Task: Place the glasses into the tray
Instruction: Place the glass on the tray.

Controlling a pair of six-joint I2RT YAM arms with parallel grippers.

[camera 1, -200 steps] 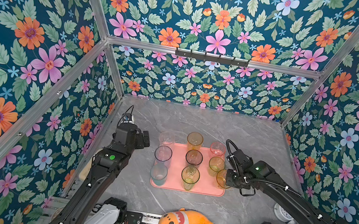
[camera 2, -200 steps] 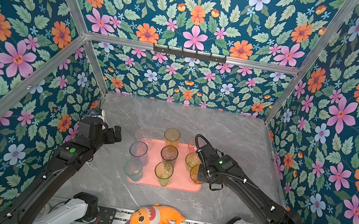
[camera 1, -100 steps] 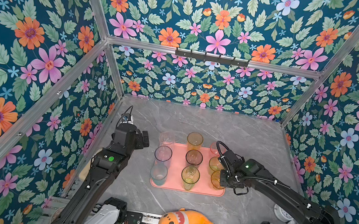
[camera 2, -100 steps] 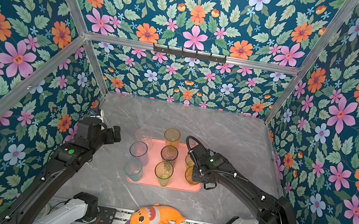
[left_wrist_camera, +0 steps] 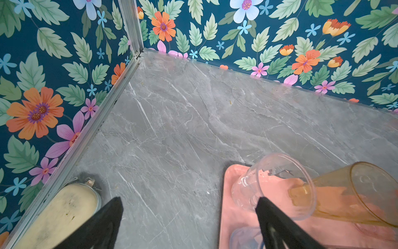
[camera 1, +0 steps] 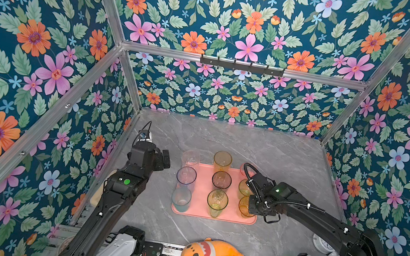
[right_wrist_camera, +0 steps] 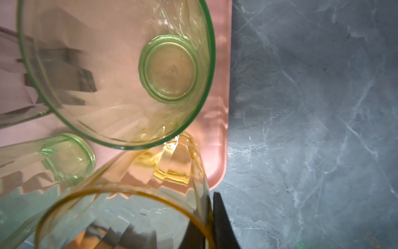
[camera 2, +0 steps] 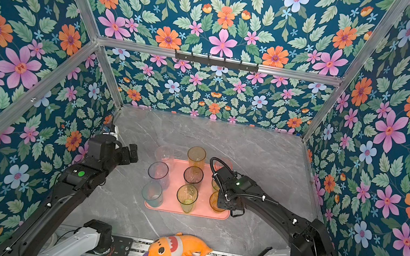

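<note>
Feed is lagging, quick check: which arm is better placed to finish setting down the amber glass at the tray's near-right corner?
Right. The right pincer is shut on the rim of the amber glass, its base at the tray corner. The left pincer hangs open over the table beside the tray, empty.

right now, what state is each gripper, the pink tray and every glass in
salmon-pink rectangular tray: flat on the grey marble table
left gripper: open, empty
right gripper: shut on the wall of the amber plastic tumbler
amber plastic tumbler: upright, at the tray's near right corner
other translucent tumblers: upright on the tray
</note>
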